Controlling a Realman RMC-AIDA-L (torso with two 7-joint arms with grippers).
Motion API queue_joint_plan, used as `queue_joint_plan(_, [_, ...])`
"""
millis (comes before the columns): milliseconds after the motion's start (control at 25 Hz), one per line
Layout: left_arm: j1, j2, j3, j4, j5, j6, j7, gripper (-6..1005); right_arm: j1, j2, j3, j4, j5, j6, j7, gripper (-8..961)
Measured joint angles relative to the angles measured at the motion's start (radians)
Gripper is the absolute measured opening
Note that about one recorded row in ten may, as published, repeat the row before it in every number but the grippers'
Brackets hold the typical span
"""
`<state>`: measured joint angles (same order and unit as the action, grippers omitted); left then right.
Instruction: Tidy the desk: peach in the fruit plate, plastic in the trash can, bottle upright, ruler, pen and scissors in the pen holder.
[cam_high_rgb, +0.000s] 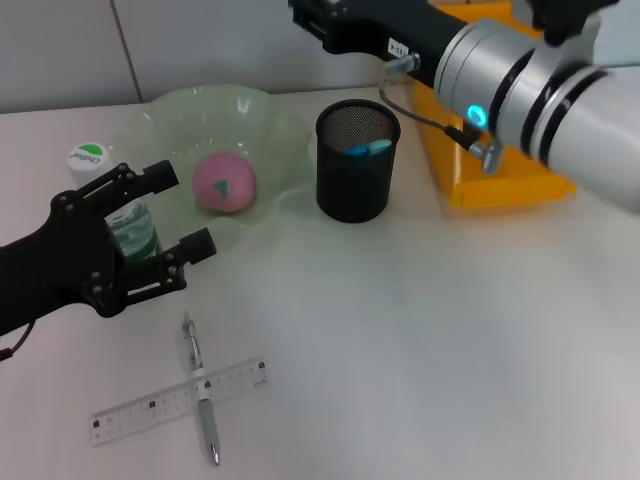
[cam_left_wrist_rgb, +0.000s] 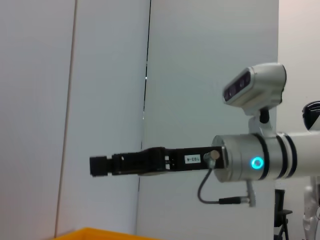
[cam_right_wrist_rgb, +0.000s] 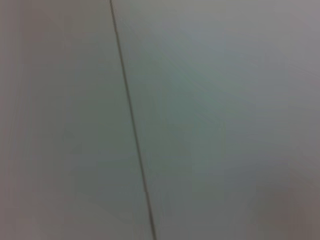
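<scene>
Green-labelled bottle (cam_high_rgb: 128, 222) sits beneath our left gripper's (cam_high_rgb: 176, 214) spread fingers; lowering off-centre, we judge, could topple it toward the plate (cam_high_rgb: 262, 118).

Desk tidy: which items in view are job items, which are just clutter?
Job: peach in plate; bottle upright beneath open left tool fingers; pen and ruler on desk; holder.

Also job: yellow tray. Right tool raised, moving.
</scene>
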<state>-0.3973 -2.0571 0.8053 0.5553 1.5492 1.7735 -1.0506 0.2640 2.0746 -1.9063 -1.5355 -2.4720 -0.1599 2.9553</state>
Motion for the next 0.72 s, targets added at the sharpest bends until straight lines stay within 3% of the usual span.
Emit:
queue_joint_plan(40, [-0.002,0.000,0.000,0.000,0.000,0.000,0.000,793,-0.001,0.000,0.052,-0.075,0.026,-0.157,-0.005,549])
queue_joint_plan(80, [-0.002,0.000,0.000,0.000,0.000,0.000,0.000,793,-0.001,0.000,0.052,-0.075,0.026,-0.157,-0.005,549])
queue_joint_plan(120, [-0.003,0.000,0.000,0.000,0.000,0.000,0.000,793,0.001,0.000,0.110,-0.140,0.070,-0.293,-0.012,549])
queue_joint_plan(200, [-0.003,0.000,0.000,0.000,0.000,0.001,0.000,792,0.002,0.000,0.143,-0.167,0.112,-0.361,-0.026,549])
queue_joint_plan(240, [-0.003,0.000,0.000,0.000,0.000,0.001,0.000,792,0.003,-0.001,0.227,-0.206,0.240,-0.485,-0.087,548])
queue_joint_plan(280, [-0.003,0.000,0.000,0.000,0.000,0.001,0.000,792,0.003,-0.001,0.227,-0.206,0.240,-0.485,-0.087,548])
queue_joint_plan(360, [-0.003,0.000,0.000,0.000,0.000,0.001,0.001,792,0.003,-0.002,0.314,-0.213,0.404,-0.586,-0.174,548])
queue_joint_plan(400, [-0.003,0.000,-0.003,0.000,0.000,0.001,0.001,792,0.006,-0.001,0.382,-0.202,0.527,-0.655,-0.237,548])
queue_joint_plan(440, [-0.004,0.000,-0.007,0.000,0.000,0.002,0.000,792,0.019,0.000,0.537,-0.151,0.780,-0.824,-0.375,548])
queue_joint_plan(480, [-0.004,0.000,-0.007,0.000,0.000,0.002,0.000,791,0.019,0.000,0.537,-0.151,0.780,-0.824,-0.375,556])
queue_joint_plan(600, [-0.005,-0.001,-0.010,0.000,0.000,0.003,0.000,791,0.063,-0.004,0.734,-0.031,1.001,-1.084,-0.480,579])
queue_joint_plan(720, [-0.005,-0.002,-0.009,0.000,0.000,0.003,-0.001,791,0.118,-0.030,0.878,0.107,1.057,-1.301,-0.526,602])
